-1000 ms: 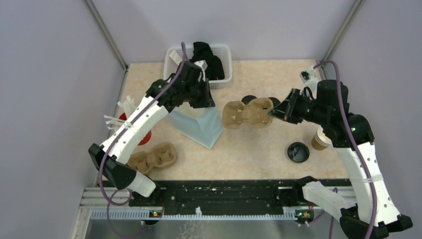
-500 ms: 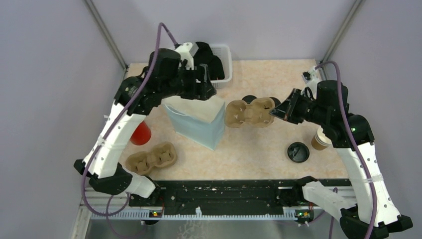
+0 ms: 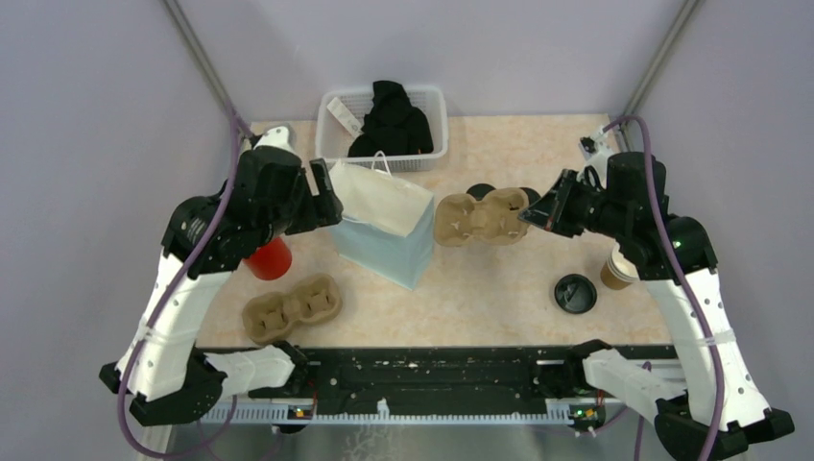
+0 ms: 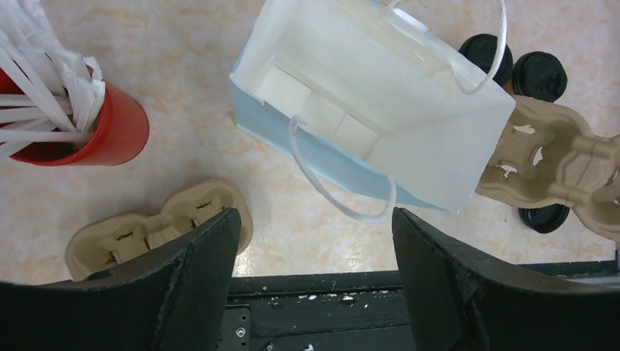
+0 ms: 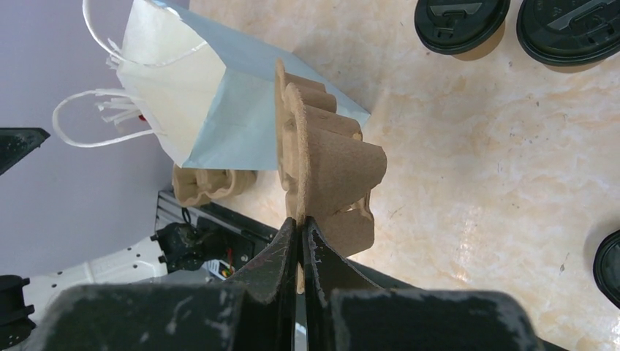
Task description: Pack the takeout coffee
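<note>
From above. Hard to see the cup (image 3: 614, 268): brown, near the right edge of the surface (image 3: 480, 288), half hidden behind the right arm. Cannot tell what is in it. Black lid (image 3: 574, 293) flat on the surface near it, not on it. Only the black tops of two lidded cups (image 3: 480, 190) peeking out behind the carrier (image 3: 478, 217). Right gripper (image 3: 529, 217) pinched on the carrier's right end. Carrier's left end just beside the blue bag (image 3: 389, 240), too close to tell if touching. Left gripper (image 3: 324, 200) by the bag's left side, hard to read from here. White basket (image 3: 437, 130) at the back with a black cloth (image 3: 389, 120) in it. Red cup (image 3: 273, 259) partly under the left arm. Second carrier (image 3: 293, 307) near the front.

From the left wrist. Left gripper (image 4: 314, 212) spread wide, nothing between its fingers. Bag (image 4: 380, 124) with its mouth open, white walls and folded bottom showing inside. Red cup (image 4: 117, 128) cut off at the left edge, stuffed with white straws (image 4: 36, 88). Second carrier (image 4: 146, 234) partly behind one finger. Carrier (image 4: 556, 161) cut off at the right, hiding most of the lid (image 4: 545, 217).

From the right wrist. Right gripper (image 5: 300, 230) closed tight on the thin rim of the carrier (image 5: 329, 161), seen edge-on. Lidded cups (image 5: 460, 18) cut off at the top, brown sides showing under the lids. Only a sliver of the lid (image 5: 610, 263) at the right edge.
</note>
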### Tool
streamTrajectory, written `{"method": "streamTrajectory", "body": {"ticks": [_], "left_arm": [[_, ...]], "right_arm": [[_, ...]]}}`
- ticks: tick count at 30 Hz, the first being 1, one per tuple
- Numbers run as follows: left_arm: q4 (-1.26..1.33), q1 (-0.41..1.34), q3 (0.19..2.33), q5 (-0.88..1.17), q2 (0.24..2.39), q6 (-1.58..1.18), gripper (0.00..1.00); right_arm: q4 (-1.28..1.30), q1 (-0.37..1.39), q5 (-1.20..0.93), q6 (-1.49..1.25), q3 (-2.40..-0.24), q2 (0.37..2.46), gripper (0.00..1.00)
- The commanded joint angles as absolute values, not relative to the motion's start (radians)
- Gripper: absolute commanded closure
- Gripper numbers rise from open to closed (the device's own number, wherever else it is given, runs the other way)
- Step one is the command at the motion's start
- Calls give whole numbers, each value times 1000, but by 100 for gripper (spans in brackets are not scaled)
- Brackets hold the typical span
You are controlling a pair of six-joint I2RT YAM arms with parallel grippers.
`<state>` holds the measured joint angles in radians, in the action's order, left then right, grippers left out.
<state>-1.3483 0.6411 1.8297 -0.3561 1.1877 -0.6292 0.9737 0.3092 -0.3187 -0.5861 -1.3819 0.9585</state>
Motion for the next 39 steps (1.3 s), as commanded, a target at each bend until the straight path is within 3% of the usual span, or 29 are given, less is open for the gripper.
{"method": "streamTrajectory", "body": {"ticks": [1,3,9,15,21,27,35,39], "left_arm": [[-1294,640,1785,-338,1153,-690,20],[-1315,640,1785,-331,1166,-693,21],[-1244,640,1723,-242,1174,-625,39],[-1201,640,1705,-118,1205,-610,63],[-1129,640,1691,130,1228,-647,79],[-952,641,1593,341,1193,-817,84],[-811,644,1481,429,1161,-906,83],[-725,646,1439,505,1171,-922,74]], "right_arm": [[944,301,-337,-580,-1417,955,100],[924,301,-352,-597,-1401,950,100],[812,301,-400,-675,-1338,939,100],[776,301,-368,-687,-1347,954,100],[847,301,-257,-628,-1426,984,100],[926,300,-186,-585,-1498,1011,100],[1074,300,-131,-462,-1651,1056,100],[1212,299,-173,-297,-1857,1127,100]]}}
